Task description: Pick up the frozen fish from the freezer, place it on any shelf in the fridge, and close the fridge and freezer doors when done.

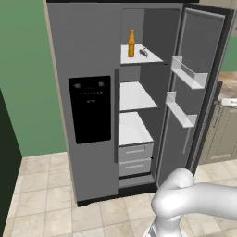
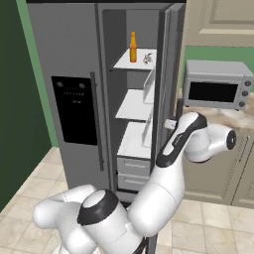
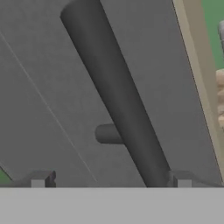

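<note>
Beige floor tiles [image 1: 41, 194] and green walls [image 1: 28, 78] surround us. We see the freezer door [image 1: 83, 102] shut and the fridge door [image 1: 196, 88] open. The frozen fish [image 1: 144, 52] lies on the top shelf [image 1: 139, 59], just right of an orange bottle [image 1: 131, 44]. Our end effector [image 3: 109, 183] stands apart beside the door handle [image 3: 118, 100]. A toaster oven [image 2: 216, 84] sits on the tabletop [image 2: 233, 118]. No writing is legible.

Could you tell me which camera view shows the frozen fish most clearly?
The left base view: the frozen fish lies unobstructed on the top fridge shelf, right of the orange bottle. The right base view shows it smaller and fainter.
</note>
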Controlling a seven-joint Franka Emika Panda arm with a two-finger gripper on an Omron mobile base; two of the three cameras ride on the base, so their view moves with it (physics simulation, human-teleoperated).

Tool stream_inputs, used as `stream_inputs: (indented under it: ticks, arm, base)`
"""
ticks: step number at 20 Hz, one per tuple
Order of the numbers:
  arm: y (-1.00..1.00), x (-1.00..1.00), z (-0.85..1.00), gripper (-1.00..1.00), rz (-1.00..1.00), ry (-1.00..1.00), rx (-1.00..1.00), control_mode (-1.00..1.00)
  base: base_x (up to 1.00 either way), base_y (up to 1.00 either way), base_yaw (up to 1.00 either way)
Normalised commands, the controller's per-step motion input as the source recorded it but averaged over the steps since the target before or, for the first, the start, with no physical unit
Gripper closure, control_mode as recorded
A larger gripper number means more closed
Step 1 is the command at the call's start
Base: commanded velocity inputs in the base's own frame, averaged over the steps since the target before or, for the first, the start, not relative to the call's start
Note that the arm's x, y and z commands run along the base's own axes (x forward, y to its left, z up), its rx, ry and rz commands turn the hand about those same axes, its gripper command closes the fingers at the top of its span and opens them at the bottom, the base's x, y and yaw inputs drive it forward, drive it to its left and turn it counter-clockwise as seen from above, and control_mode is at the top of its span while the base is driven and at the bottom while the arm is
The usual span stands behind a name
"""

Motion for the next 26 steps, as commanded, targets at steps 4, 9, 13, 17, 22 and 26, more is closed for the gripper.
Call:
stream_inputs:
  ticks: [4,9,13,17,22,26]
  arm:
    - [0.6,0.47,-0.01,-1.0,0.0,0.0,0.0,-1.0]
    - [0.71,0.48,0.0,-1.0,-0.01,0.0,0.01,-1.0]
    - [0.77,0.54,0.0,-1.0,-0.03,0.0,0.04,-1.0]
    - [0.77,0.52,0.0,-1.0,-0.05,0.0,0.06,-1.0]
    - [0.75,0.47,0.0,-1.0,-0.07,0.0,0.05,-1.0]
    - [0.7,0.46,0.0,-1.0,-0.09,-0.01,0.06,-1.0]
  base:
    - [0.0,0.0,0.0]
    - [0.0,0.0,0.0]
    - [0.0,0.0,0.0]
    - [0.0,0.0,0.0]
    - [0.0,0.0,0.0]
    - [0.0,0.0,0.0]
